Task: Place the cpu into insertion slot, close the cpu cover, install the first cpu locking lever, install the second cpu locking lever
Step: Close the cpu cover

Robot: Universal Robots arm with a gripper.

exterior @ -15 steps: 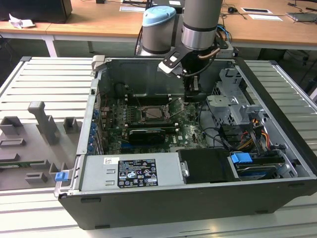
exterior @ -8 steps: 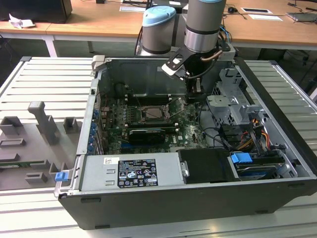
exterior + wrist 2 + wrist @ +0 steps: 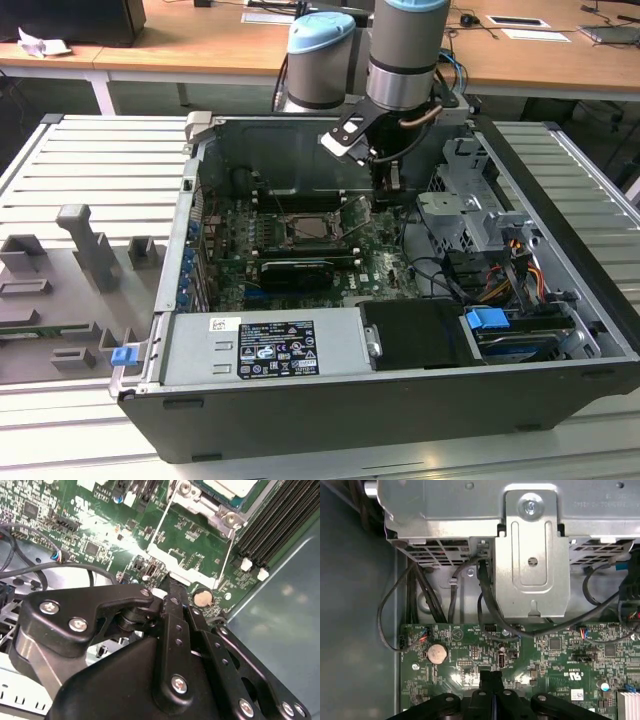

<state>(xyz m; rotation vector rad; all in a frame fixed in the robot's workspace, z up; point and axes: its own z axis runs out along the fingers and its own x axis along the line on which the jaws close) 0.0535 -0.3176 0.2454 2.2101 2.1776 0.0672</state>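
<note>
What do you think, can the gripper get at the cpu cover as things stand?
Likely yes. The gripper hangs just beside the raised cpu cover, above the motherboard, with no cable or part between them.

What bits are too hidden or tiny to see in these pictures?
- The cpu: cut off by the picture's edge in the second wrist view.
- The insertion slot: too small in the exterior view to show its inside.
- The gripper: its body hides whether it touches the cpu cover.
</note>
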